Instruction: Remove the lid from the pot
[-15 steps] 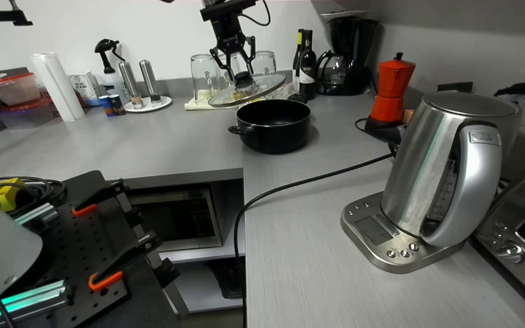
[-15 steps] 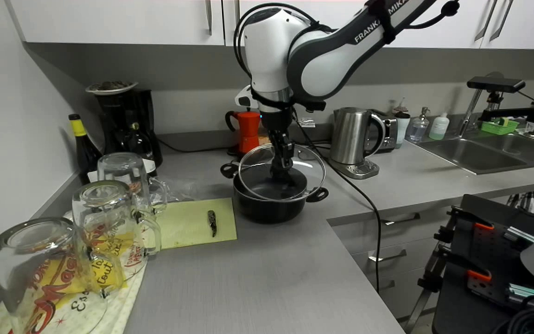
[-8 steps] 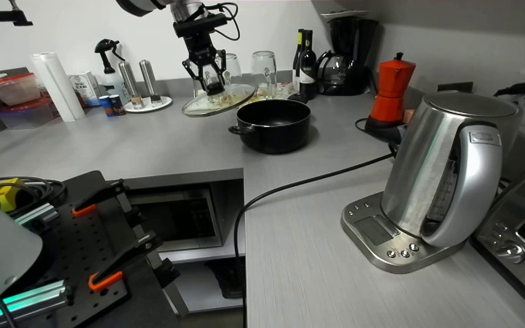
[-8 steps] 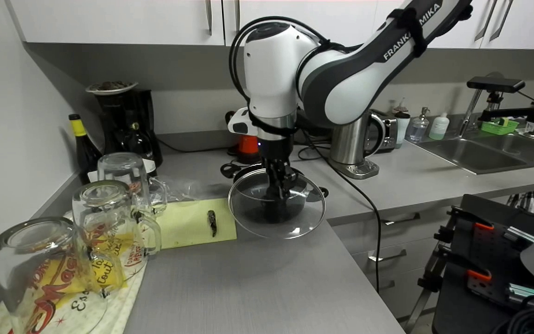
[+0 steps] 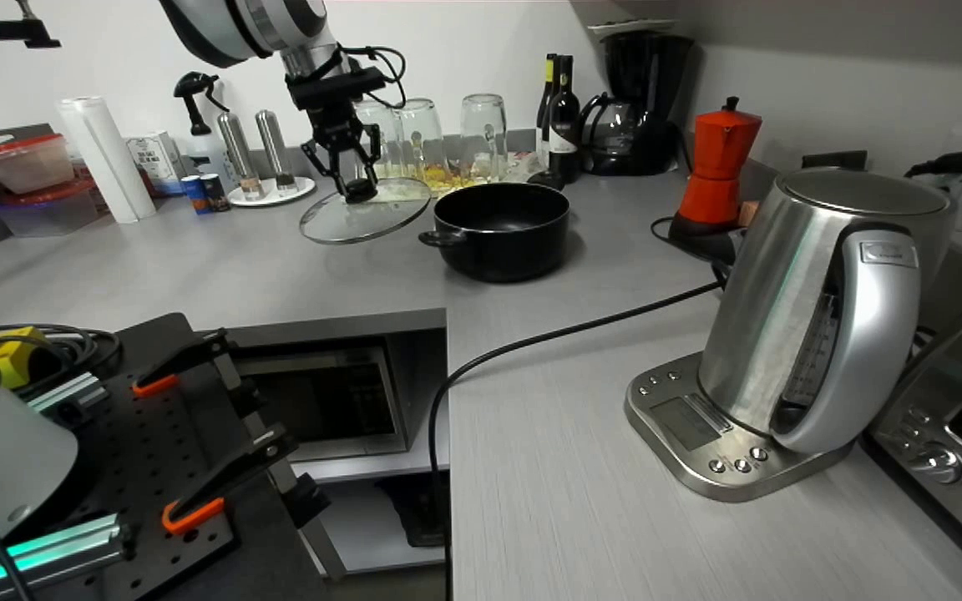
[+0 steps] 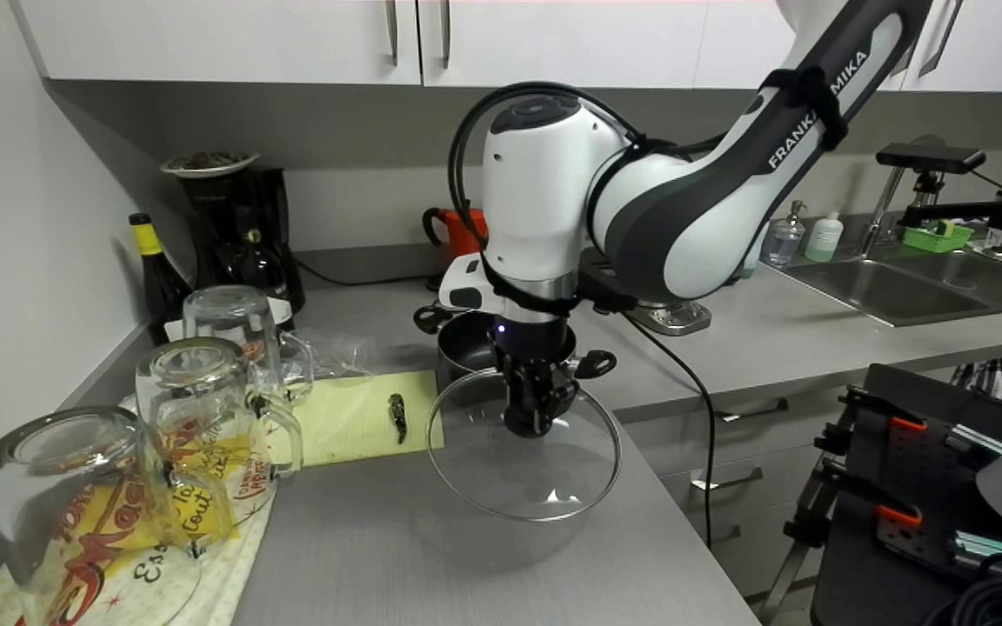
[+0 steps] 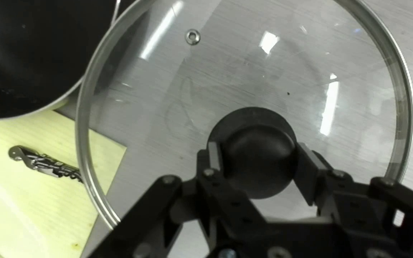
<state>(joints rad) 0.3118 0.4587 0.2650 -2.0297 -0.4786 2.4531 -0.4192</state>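
The lid is a see-through glass disc with a metal rim and a dark centre knob. It also shows in an exterior view and fills much of the wrist view. My gripper has its two fingers shut on the knob, one on each side, as the wrist view shows. The lid hangs slightly tilted a little above the counter, beside the pot. The black pot stands uncovered on the counter, its inside dark. The pot also shows in an exterior view, partly behind my gripper and the lid.
Several glass mugs stand near the wall. A yellow cloth with a corkscrew lies beside the pot. A white plate with two shakers, a steel kettle, a red moka pot and a black cord are also on the counter.
My gripper has carried the lid sideways from over the pot's far side to beside it, and lower towards the counter. The pot has not moved.
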